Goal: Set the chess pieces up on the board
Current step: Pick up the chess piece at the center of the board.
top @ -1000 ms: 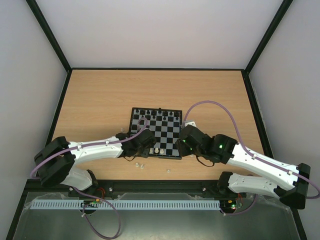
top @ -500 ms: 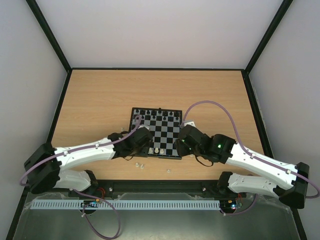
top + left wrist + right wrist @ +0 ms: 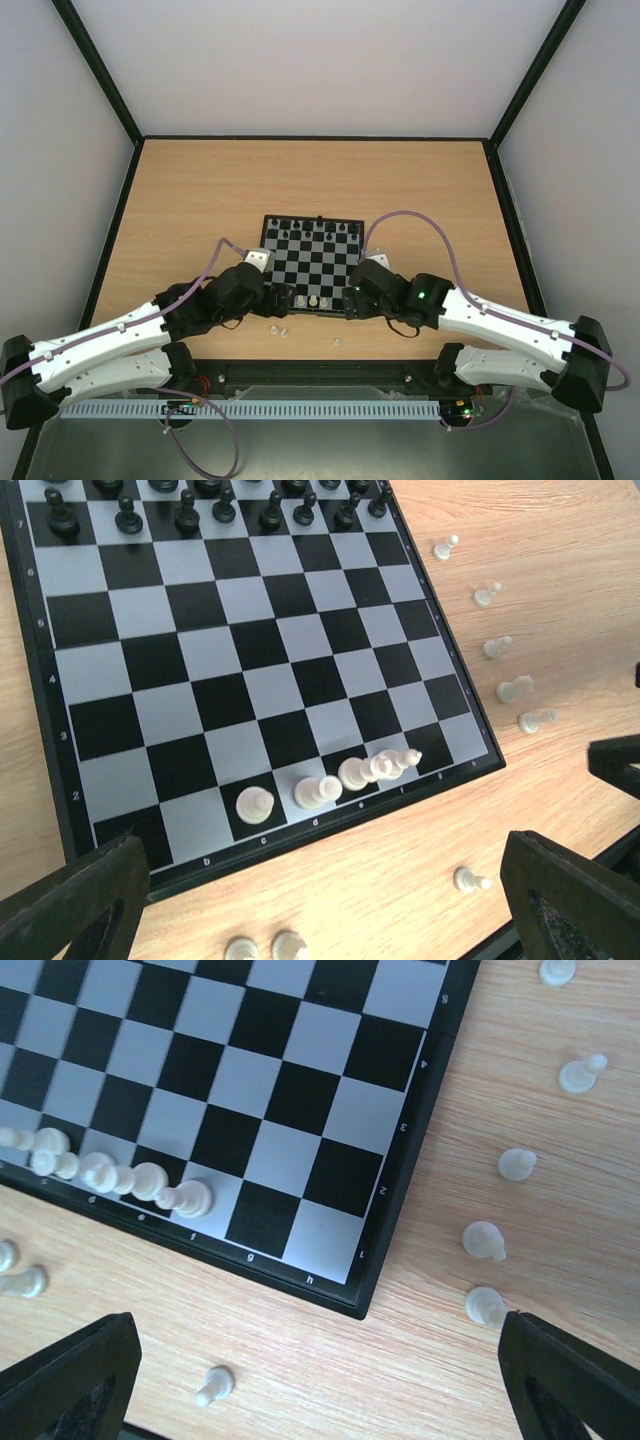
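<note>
The board (image 3: 313, 262) lies mid-table, with black chess pieces (image 3: 187, 512) filling its far rows. Several whitish pieces (image 3: 318, 791) stand along its near row, the rightmost (image 3: 190, 1198) on a pale square. My left gripper (image 3: 278, 298) hovers at the board's near left edge. It is open wide, and its fingers (image 3: 70, 900) frame bare wood and two loose white pieces (image 3: 290, 945). My right gripper (image 3: 350, 298) hangs over the near right corner, open and empty, its fingertips (image 3: 575, 1380) far apart. One upright white piece (image 3: 215, 1385) stands between them.
More loose whitish pieces (image 3: 483, 1240) lie in a line on the wood right of the board, the nearest (image 3: 485, 1305) close to my right finger. Black-framed walls (image 3: 110, 220) enclose the wooden table (image 3: 200, 200). The arm bases stand along the near rail (image 3: 320, 372).
Both grippers have opened wide. The left arm drew back toward the near left, off the board's corner, uncovering a white piece on the near row. The right gripper shifted slightly nearer.
</note>
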